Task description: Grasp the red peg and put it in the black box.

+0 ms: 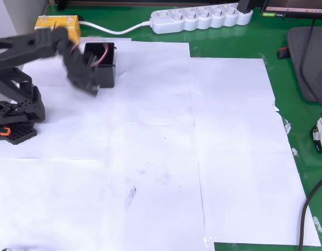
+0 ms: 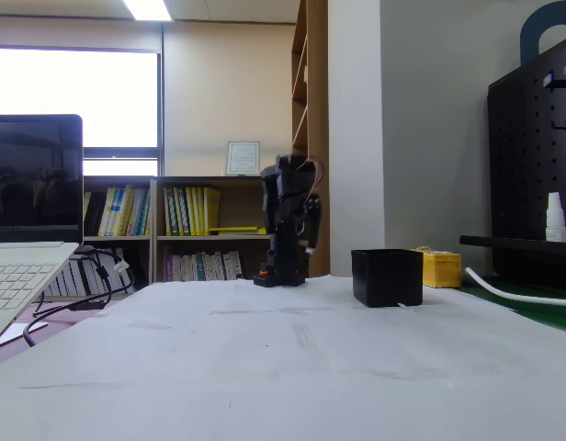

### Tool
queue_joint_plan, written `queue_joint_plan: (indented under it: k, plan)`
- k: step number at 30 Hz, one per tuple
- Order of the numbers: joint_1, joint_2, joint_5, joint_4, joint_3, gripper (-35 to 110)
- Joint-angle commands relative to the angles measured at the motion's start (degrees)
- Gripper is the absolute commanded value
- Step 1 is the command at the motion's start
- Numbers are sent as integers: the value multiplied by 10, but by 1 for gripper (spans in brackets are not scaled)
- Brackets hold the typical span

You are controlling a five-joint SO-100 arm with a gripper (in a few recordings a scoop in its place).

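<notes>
The small square black plastic box [image 1: 104,70] sits near the far left corner of the worktop [image 1: 161,157]. The blurry black claw [image 1: 87,78] hangs beside it; I cannot tell if it is open. The red peg is too small to find

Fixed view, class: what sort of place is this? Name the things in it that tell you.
Probably an office or lab. Bookshelves full of books line the back wall under a window, a laptop sits open on the table, and a black pegboard stands at the right.
</notes>
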Motion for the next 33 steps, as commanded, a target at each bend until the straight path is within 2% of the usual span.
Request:
queue_joint_plan:
  k: [1, 8, 15, 21, 30, 33]
  plan:
    - [18, -95, -45, -65, -83, 0]
    - [35, -316, -90, -90, -286, 0]
    - [54, -442, -117, -83, -396, 0]
    - [59, -533, -125, 66, -400, 0]
    - [73, -600, -88, 192, -400, 0]
    - [77, -600, -111, 229, -400, 0]
